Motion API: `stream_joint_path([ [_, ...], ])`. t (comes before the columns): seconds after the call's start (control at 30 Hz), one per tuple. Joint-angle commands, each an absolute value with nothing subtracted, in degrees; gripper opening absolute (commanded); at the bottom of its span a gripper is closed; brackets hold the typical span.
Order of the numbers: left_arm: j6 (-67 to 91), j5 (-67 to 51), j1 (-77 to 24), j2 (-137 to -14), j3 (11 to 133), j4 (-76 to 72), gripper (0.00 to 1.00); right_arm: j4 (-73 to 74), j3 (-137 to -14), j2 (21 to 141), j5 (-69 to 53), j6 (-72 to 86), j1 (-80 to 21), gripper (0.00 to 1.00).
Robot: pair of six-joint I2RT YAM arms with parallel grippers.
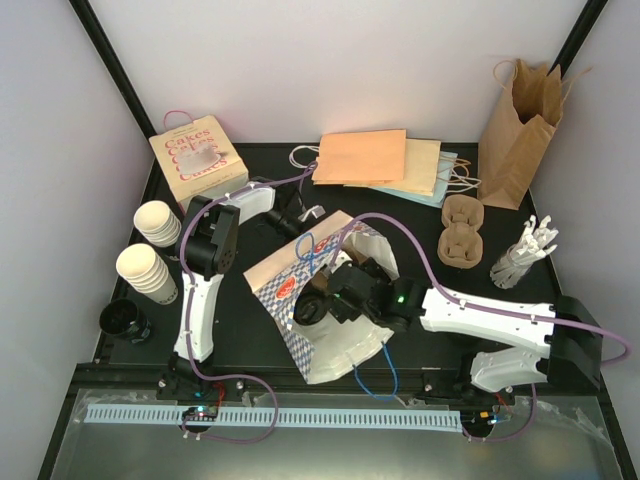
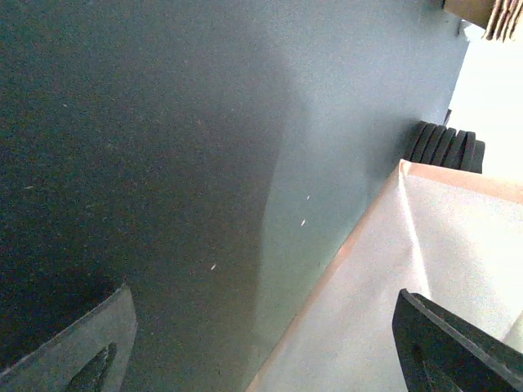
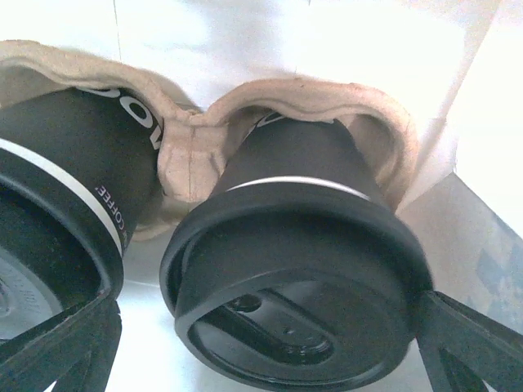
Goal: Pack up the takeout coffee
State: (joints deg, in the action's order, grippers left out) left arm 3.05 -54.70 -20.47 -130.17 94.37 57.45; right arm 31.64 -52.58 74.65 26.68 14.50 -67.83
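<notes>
In the bag [image 1: 340,360], the black cup [image 3: 302,159] points its lid [image 3: 286,327] at the right jaws — wide, empty; left jaws wide too.

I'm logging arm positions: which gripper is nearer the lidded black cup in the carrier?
Right. The right gripper is inside the bag, jaws open either side of the cup; the left gripper is outside, over the table by the bag's far edge.

Bright even light; wrist views soft, partly overexposed.
</notes>
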Motion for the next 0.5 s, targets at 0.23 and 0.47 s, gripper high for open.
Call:
stream_joint_path([
  [0.23,4.8,-52.3,-20.7,-125.9,96.1,57.9,0.99,45.9,-61.4,73.3,24.4,19.0,-67.4,1.0],
  [0.47,4.2,-54.3,-23.8,-125.7,97.1,58.3,0.99,53.5,-63.1,70.9,20.9,22.8,-67.3,1.0],
])
